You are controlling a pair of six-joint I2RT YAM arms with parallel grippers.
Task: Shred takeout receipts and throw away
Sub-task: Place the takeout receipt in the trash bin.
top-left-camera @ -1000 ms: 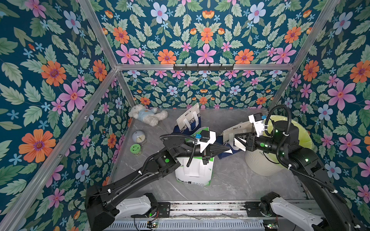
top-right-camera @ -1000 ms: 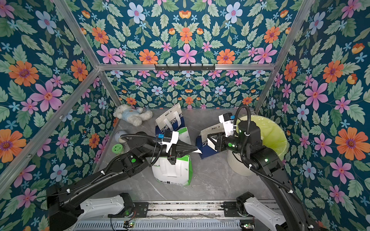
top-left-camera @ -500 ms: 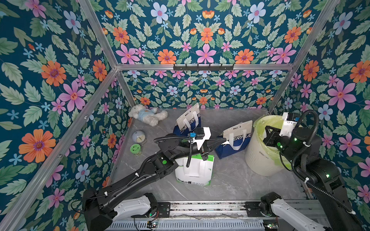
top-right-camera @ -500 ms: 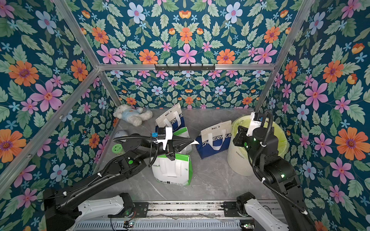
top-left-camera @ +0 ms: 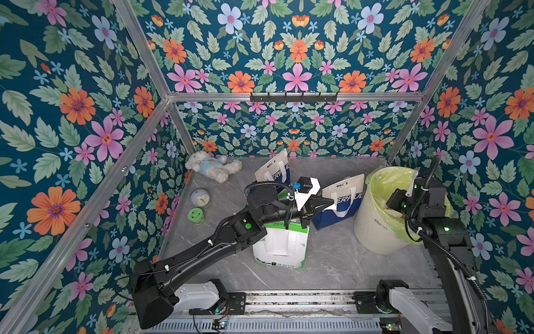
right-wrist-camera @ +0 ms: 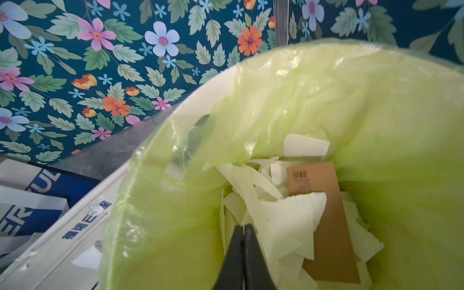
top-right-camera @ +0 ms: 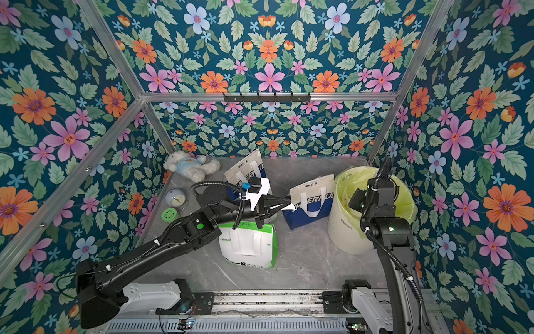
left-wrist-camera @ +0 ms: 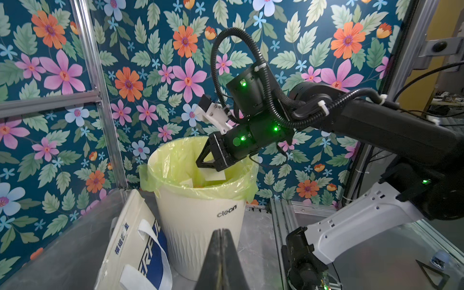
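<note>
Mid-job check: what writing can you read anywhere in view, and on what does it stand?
"clean": white trash bin.
"ERFUL", cut off: blue-and-white bag beside the bin.
"COOL TE", cut off: green-and-white bag.
Too small to read: Chinese characters on both bags, print by the barcode on the brown card in the bin.

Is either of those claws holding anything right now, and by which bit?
Left gripper pinches a torn receipt piece by one edge. Right gripper: cannot tell.

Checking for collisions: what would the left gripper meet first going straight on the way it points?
Probably the right gripper or its arm, over the trash bin ahead of the left gripper in its wrist view; the blue-and-white bag lies beside that line.
</note>
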